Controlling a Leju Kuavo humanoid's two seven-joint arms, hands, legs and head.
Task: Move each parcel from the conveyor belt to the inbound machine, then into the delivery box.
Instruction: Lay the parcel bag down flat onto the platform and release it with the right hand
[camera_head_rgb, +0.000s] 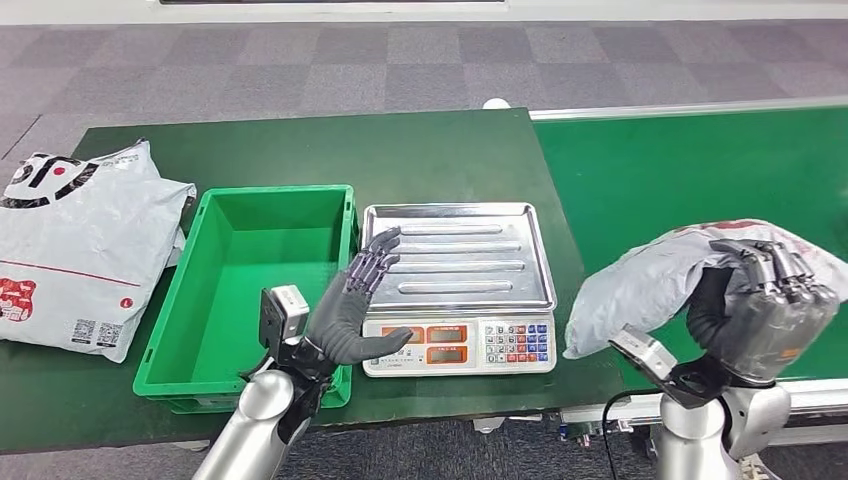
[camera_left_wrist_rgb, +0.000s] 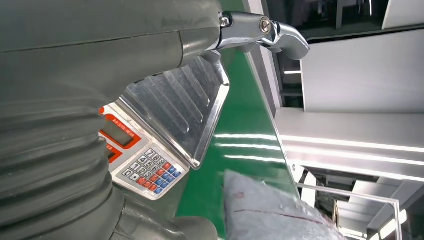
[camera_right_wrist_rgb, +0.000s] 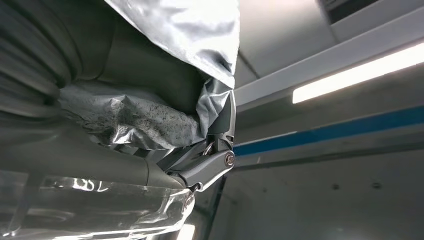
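Note:
My right hand (camera_head_rgb: 762, 305) grips a grey plastic parcel (camera_head_rgb: 655, 275) and holds it above the near edge of the green conveyor belt (camera_head_rgb: 700, 170), to the right of the scale. The same parcel (camera_right_wrist_rgb: 150, 120) is crumpled in the fingers in the right wrist view. The inbound machine is a weighing scale (camera_head_rgb: 457, 290) with a bare steel tray (camera_head_rgb: 455, 255) and a keypad. My left hand (camera_head_rgb: 355, 305) hovers open with fingers straight, between the scale's left side and the green delivery box (camera_head_rgb: 250, 290), which has nothing in it. The left wrist view shows the scale (camera_left_wrist_rgb: 165, 135) and the parcel (camera_left_wrist_rgb: 270, 212).
Larger grey parcels (camera_head_rgb: 75, 245) with red and black print lie stacked at the left end of the dark green table (camera_head_rgb: 440, 150). A white rail (camera_head_rgb: 690, 108) borders the belt's far side. Grey carpet lies beyond the table.

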